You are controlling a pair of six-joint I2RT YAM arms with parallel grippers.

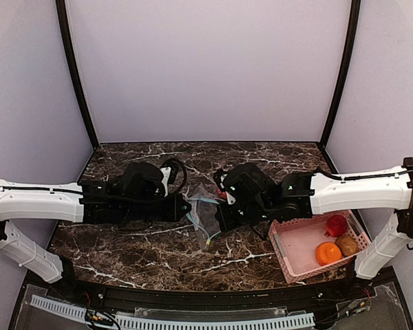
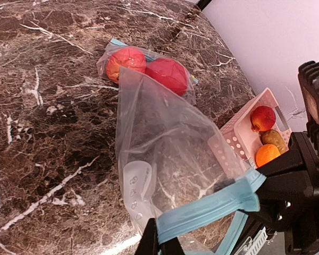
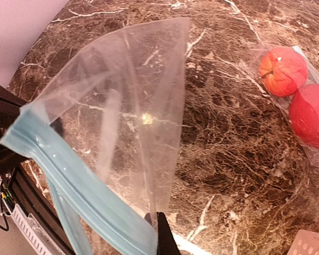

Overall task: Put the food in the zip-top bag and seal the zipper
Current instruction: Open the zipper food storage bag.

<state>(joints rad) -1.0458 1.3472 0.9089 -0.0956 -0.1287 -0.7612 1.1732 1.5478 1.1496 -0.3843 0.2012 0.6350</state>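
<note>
left claw (image 2: pixel 158 245) and right claw (image 3: pixel 158 234) both pinching one clear blue-zip plastic bag (image 2: pixel 165 154), two glossy red round fruits (image 2: pixel 126 61) (image 2: pixel 167 74) in another clear bag, three more in one pink plastic basket (image 2: pixel 235 139)

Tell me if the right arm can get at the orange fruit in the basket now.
Likely not yet: the right gripper is shut on the zipper edge of the zip-top bag and must let go first. Otherwise the way looks free; the orange fruit lies uncovered in the open pink basket.
</note>
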